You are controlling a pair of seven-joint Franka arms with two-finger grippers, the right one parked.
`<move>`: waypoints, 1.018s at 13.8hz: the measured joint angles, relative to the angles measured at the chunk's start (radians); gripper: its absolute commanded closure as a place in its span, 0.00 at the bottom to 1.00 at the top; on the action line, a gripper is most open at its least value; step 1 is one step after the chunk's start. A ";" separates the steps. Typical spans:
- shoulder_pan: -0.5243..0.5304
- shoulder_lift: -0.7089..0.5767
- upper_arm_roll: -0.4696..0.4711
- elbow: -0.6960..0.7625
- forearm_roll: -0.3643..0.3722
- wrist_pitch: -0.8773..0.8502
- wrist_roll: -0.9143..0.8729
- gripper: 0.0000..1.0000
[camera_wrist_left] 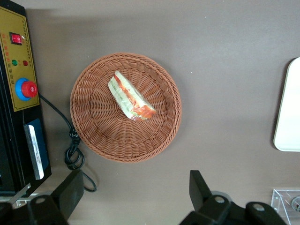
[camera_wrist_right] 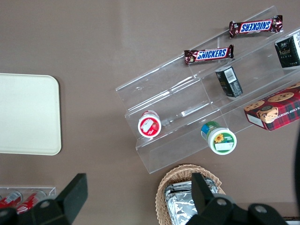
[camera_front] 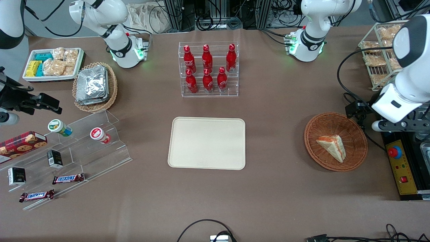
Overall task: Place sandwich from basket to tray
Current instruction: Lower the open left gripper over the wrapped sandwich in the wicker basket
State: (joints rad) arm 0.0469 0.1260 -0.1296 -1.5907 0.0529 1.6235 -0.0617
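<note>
The sandwich (camera_front: 332,148), a pale bread wedge with orange-red and green filling, lies in the round brown wicker basket (camera_front: 312,134) toward the working arm's end of the table. The cream tray (camera_front: 206,143) lies bare at the table's middle. In the left wrist view the sandwich (camera_wrist_left: 131,96) lies in the middle of the basket (camera_wrist_left: 93,136) and an edge of the tray (camera_wrist_left: 288,112) shows. My gripper (camera_wrist_left: 136,192) is open and empty, high above the table just outside the basket's rim. Its wrist (camera_front: 389,114) hangs beside the basket.
A yellow control box (camera_front: 401,164) with a red button and a black cable (camera_wrist_left: 72,150) lie beside the basket. A rack of red bottles (camera_front: 208,69) stands farther from the camera than the tray. A clear snack shelf (camera_front: 67,151) and a foil-packet basket (camera_front: 94,85) sit toward the parked arm's end.
</note>
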 measured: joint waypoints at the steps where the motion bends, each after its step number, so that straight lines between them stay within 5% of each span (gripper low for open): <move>1: 0.000 0.022 0.001 0.024 0.000 -0.014 0.000 0.00; 10: 0.018 0.162 0.005 0.035 0.003 0.014 -0.030 0.00; 14: 0.031 0.193 0.021 -0.138 0.003 0.231 -0.314 0.00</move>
State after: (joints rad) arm 0.0776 0.3187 -0.1086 -1.7282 0.0558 1.8545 -0.3756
